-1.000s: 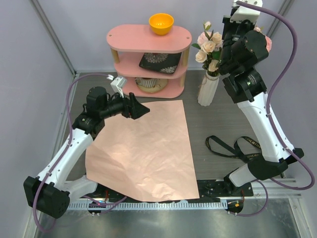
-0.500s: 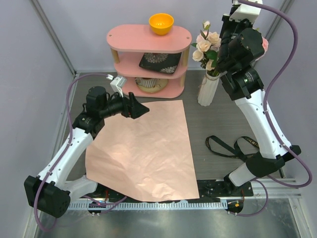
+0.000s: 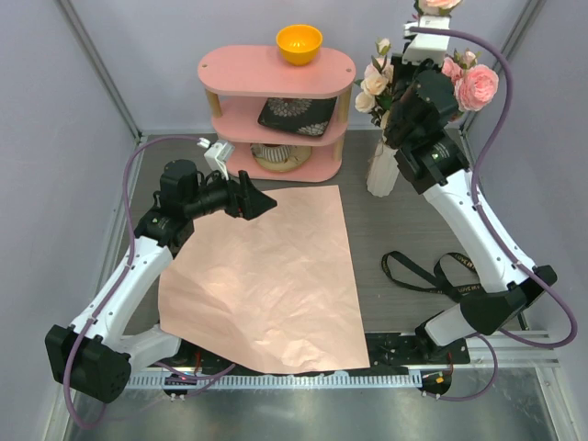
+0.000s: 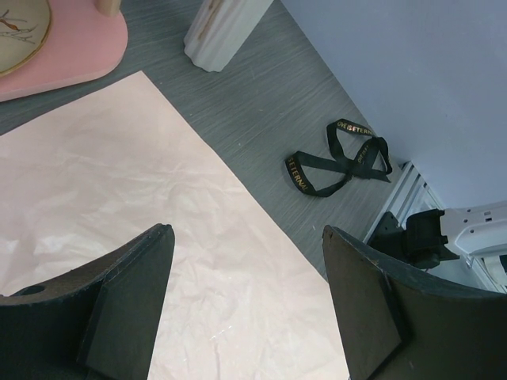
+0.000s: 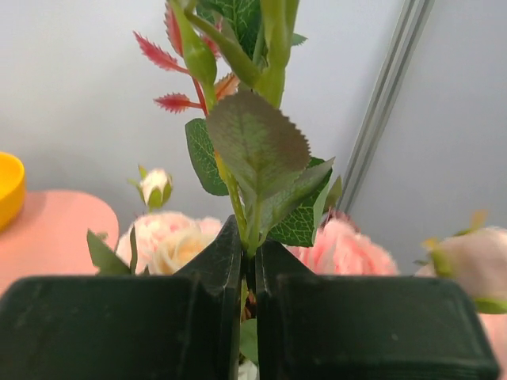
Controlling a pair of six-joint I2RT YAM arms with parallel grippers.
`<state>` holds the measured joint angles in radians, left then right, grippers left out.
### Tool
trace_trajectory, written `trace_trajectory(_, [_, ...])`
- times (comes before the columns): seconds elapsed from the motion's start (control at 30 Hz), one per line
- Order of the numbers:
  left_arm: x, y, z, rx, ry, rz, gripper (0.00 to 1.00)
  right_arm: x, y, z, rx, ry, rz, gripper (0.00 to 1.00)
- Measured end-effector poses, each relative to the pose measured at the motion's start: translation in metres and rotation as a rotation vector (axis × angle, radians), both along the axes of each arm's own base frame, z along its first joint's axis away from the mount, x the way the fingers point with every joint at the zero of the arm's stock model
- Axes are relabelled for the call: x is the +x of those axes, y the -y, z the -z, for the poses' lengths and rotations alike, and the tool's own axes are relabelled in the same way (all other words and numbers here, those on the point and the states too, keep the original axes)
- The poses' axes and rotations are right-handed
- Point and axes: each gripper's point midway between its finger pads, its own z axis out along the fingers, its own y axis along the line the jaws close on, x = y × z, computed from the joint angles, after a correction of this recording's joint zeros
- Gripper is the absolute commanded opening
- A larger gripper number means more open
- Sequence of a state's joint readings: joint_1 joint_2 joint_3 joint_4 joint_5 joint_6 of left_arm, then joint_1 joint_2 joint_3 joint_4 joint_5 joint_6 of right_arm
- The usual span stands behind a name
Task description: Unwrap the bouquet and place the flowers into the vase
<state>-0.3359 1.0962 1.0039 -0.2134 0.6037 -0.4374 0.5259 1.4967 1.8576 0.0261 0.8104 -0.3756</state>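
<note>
— Item one, right gripper?
— Jaws pinched nearly closed on a green stem, leaves standing straight up out of the grip. It is raised at the far right, just beside and above the vase.

— Item two, flowers?
— Two lots. A cream and pale pink bunch sits in the vase neck. Pink roses further right appear to belong to the vase too, so I judge them already in.

— Item three, wrapping?
— Paper lies spread flat in the middle of the table, with nothing on it. Ribbon lies loose, untied, on the right, well apart from the paper. Unwrapping looks finished.

— Item four, left gripper?
— Jaws spread wide, holding nothing, hovering over the far left corner of the paper, near the pink shelf.

— Outstanding?
— By my reckoning, only the held stem: lower it into the neck beside the others and let go. I see no loose flowers on the table or the paper.
</note>
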Motion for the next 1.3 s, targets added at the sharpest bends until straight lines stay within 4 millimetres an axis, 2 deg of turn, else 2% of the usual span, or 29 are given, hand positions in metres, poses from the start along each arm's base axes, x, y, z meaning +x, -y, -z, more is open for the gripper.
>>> trace_trajectory(0.27, [0.0, 0.0, 0.0, -0.001, -0.001, 0.0, 0.79, 0.014, -0.006, 0.073, -0.056, -0.14, -0.001, 0.01])
trace_trajectory(0.37, [0.0, 0.0, 0.0, -0.002, 0.0, 0.0, 0.8, 0.014, -0.001, 0.094, -0.05, -0.166, 0.005, 0.01])
trace_trajectory(0.6, [0.0, 0.0, -0.001, -0.003, 0.002, 0.0, 0.8, 0.013, 0.017, 0.128, 0.005, -0.17, 0.037, 0.01])
trace_trajectory(0.77, [0.001, 0.0, -0.002, -0.005, 0.004, -0.001, 0.8, 0.018, 0.03, 0.145, 0.037, -0.171, 0.06, 0.01])
trace_trajectory(0.93, [0.001, 0.0, -0.002, -0.005, 0.004, -0.001, 0.8, 0.024, 0.038, 0.149, 0.065, -0.155, 0.07, 0.01])
trace_trajectory(1.1, [0.001, 0.0, -0.002, -0.005, 0.004, -0.001, 0.8, 0.034, 0.034, 0.152, 0.088, -0.136, 0.054, 0.01])
trace_trajectory(1.3, [0.001, 0.0, -0.002, -0.005, 0.004, -0.001, 0.8, 0.041, 0.03, 0.171, 0.086, -0.168, 0.043, 0.01])
